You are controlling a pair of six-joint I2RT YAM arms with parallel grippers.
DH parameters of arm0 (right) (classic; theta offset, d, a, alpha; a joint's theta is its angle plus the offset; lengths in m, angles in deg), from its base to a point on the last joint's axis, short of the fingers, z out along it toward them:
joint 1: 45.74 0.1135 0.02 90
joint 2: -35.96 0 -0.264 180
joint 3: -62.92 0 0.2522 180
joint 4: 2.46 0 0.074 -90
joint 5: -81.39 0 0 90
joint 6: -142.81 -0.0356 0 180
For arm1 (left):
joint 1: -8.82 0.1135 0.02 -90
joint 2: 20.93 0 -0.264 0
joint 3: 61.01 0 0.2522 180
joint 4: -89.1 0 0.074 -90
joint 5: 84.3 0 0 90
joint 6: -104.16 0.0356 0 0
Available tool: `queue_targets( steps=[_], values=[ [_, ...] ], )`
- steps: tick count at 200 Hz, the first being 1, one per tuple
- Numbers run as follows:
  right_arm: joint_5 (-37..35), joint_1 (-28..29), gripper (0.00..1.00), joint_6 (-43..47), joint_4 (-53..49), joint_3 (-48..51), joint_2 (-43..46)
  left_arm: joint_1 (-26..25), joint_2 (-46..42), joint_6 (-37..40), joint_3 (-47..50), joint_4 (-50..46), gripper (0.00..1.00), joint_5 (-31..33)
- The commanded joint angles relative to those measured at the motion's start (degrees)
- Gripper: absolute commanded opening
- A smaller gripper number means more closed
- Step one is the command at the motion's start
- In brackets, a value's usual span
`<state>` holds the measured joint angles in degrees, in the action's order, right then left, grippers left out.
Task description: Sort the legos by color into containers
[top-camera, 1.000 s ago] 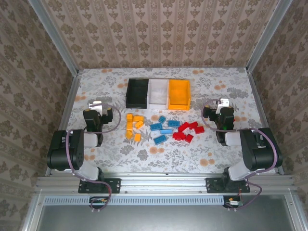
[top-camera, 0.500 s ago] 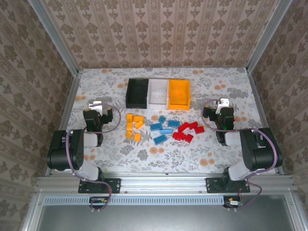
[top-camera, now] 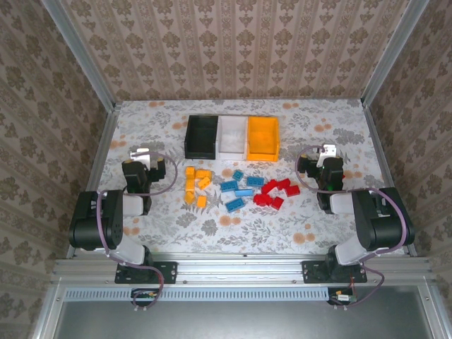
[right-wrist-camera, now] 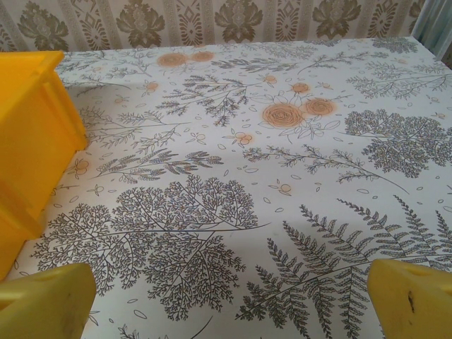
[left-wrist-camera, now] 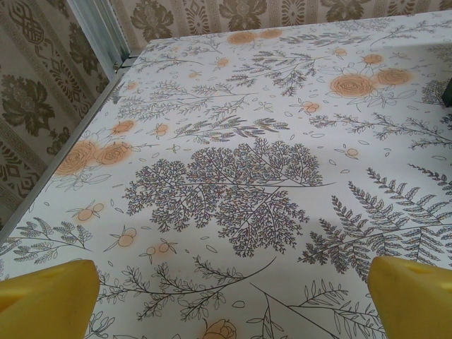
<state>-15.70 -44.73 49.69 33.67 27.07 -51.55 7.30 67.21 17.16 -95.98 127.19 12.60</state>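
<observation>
I see the left pincer [top-camera: 144,155] and right pincer [top-camera: 325,152] both spread wide, holding nothing, low over the floral bench [top-camera: 311,229], with orange-yellow legos [top-camera: 195,185], blue legos [top-camera: 239,192] and red legos [top-camera: 277,192] clustered between them, just before the side-by-side black bin [top-camera: 200,152], white bin [top-camera: 232,151] and orange-yellow bin [top-camera: 263,155].

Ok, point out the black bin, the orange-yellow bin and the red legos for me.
black bin [top-camera: 201,137], top external view, bare inner floor.
orange-yellow bin [top-camera: 263,135], top external view, bare inner floor.
red legos [top-camera: 274,189], top external view, a brick mid-cluster.
</observation>
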Motion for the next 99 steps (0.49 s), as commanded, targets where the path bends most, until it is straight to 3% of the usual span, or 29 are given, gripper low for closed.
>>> queue_targets(
  steps=[1, 99],
  values=[
    [0.70, 0.30, 1.00, 0.55, -0.32, -0.95, -0.27, -0.23, 0.14, -1.16, -1.11, -0.55, 1.00, 0.52],
    [0.49, 0.30, 1.00, 0.56, -2.76, -1.54, 1.52, 0.29, -1.30, -1.51, -1.19, -1.90, 1.00, -0.59]
  ],
)
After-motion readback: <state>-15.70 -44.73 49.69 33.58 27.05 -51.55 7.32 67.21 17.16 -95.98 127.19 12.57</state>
